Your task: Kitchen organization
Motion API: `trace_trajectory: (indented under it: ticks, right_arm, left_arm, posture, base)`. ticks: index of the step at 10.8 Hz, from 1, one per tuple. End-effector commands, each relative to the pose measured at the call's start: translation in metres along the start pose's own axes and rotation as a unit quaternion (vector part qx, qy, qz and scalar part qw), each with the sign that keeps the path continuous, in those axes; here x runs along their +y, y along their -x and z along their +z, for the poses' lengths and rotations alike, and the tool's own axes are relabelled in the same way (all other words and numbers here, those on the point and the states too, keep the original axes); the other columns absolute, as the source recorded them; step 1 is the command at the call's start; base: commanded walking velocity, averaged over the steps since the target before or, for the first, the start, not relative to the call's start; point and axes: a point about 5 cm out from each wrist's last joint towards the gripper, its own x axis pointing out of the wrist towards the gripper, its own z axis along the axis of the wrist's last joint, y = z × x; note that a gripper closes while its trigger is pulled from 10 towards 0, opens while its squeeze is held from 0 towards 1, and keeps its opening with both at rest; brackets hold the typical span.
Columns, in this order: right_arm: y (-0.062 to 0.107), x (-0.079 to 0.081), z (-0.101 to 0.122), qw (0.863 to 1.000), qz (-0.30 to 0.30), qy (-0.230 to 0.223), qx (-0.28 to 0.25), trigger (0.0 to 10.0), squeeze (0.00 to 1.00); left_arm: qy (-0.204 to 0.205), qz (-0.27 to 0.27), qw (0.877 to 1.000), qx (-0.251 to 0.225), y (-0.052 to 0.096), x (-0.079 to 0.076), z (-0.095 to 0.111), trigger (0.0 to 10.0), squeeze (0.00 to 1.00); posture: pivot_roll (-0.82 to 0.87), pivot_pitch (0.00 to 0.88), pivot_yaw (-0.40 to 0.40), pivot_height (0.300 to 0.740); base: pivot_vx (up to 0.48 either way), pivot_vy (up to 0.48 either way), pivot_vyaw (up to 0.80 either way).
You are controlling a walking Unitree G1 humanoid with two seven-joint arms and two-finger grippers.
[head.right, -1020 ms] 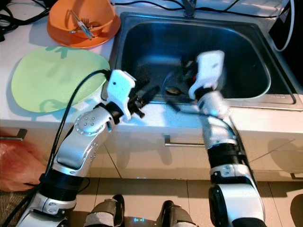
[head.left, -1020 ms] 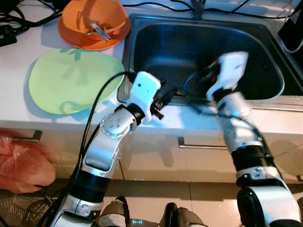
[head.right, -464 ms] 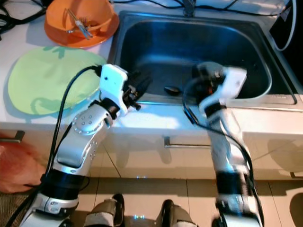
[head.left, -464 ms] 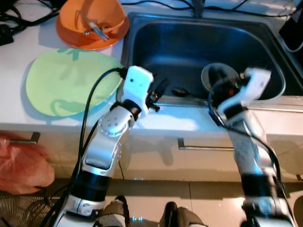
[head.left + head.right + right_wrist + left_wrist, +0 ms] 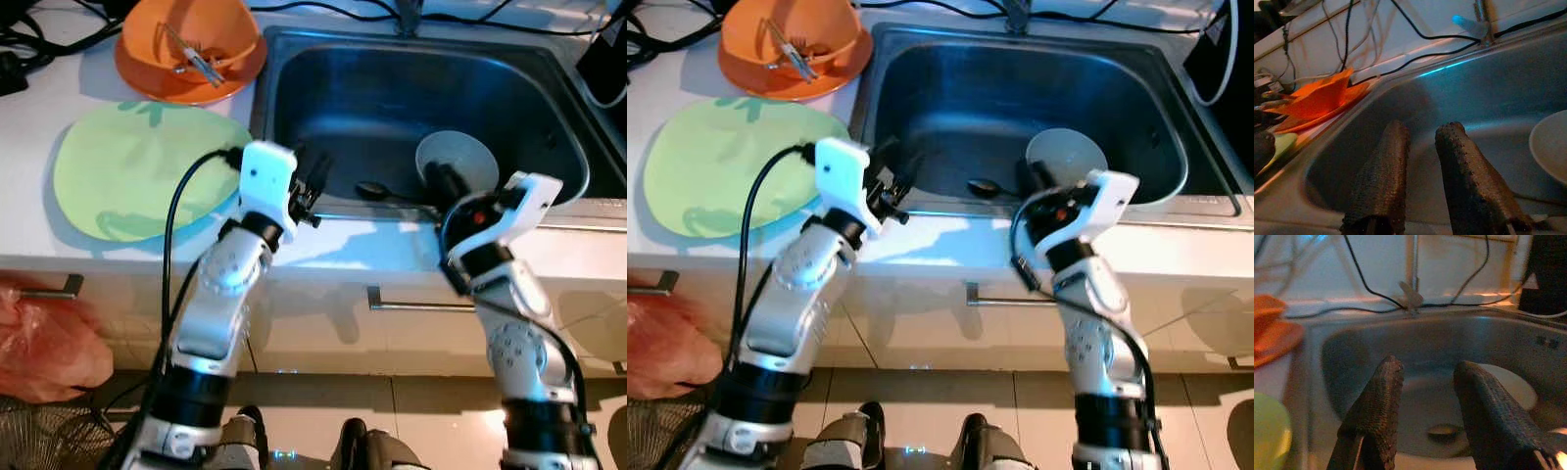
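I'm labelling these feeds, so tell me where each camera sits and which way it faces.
Eye views: on the head, looking down at the sink, bowl, both arms.
Left wrist: along the left gripper, open, into the sink at the spoon.
Right wrist: along the right gripper, open, across the sink.
All share sink and bowl.

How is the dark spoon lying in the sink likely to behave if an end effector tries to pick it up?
The spoon lies flat on the smooth steel sink floor, so it probably slides when pushed. It looks thin and rigid, likely light, leaving wide fingers little edge to catch. Its handle runs toward the white bowl, so it may knock that.
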Motion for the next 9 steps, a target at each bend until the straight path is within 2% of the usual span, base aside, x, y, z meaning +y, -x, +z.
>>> trace_trajectory:
  ticks: [1,2,3,5,6,9]
  right_arm:
    - [0.004,-0.001,-0.006,1.0,-0.003,-0.01,0.014,10.0,0.0]
    - [0.006,-0.009,-0.007,0.999,-0.043,0.004,0.0,10.0,0.0]
    - [0.005,-0.018,-0.007,0.994,-0.092,0.055,-0.01,10.0,0.0]
    - [0.007,-0.031,-0.007,0.985,-0.141,0.102,-0.016,10.0,0.0]
    - [0.009,-0.036,-0.009,0.977,-0.156,0.147,-0.005,10.0,0.0]
    - [0.018,-0.048,-0.016,0.97,-0.181,0.164,-0.002,10.0,0.0]
  left_arm:
    - [-0.005,0.003,1.0,0.002,0.002,-0.003,-0.004,10.0,0.0]
    - [0.008,0.022,1.0,0.001,0.006,-0.003,-0.01,10.0,0.0]
    - [0.007,0.037,0.999,-0.001,0.009,-0.001,-0.014,10.0,0.0]
    - [0.005,0.071,0.997,0.01,0.018,0.008,-0.025,10.0,0.0]
    - [0.004,0.095,0.995,0.011,0.023,0.018,-0.03,10.0,0.0]
    - [-0.022,0.115,0.993,0.022,0.028,0.032,-0.038,10.0,0.0]
  posture:
    - [0.14,0.196,-0.044,0.74]
    - [0.14,0.204,-0.043,0.74]
    - [0.14,0.213,-0.041,0.74]
    - [0.15,0.222,-0.038,0.74]
    - [0.14,0.227,-0.035,0.74]
    - [0.15,0.239,-0.017,0.74]
  base:
    - [0.0,0.0,0.0]
    - [0.0,0.0,0.0]
    - [0.0,0.0,0.0]
    - [0.0,0.0,0.0]
    - [0.0,0.0,0.0]
    - [0.0,0.0,0.0]
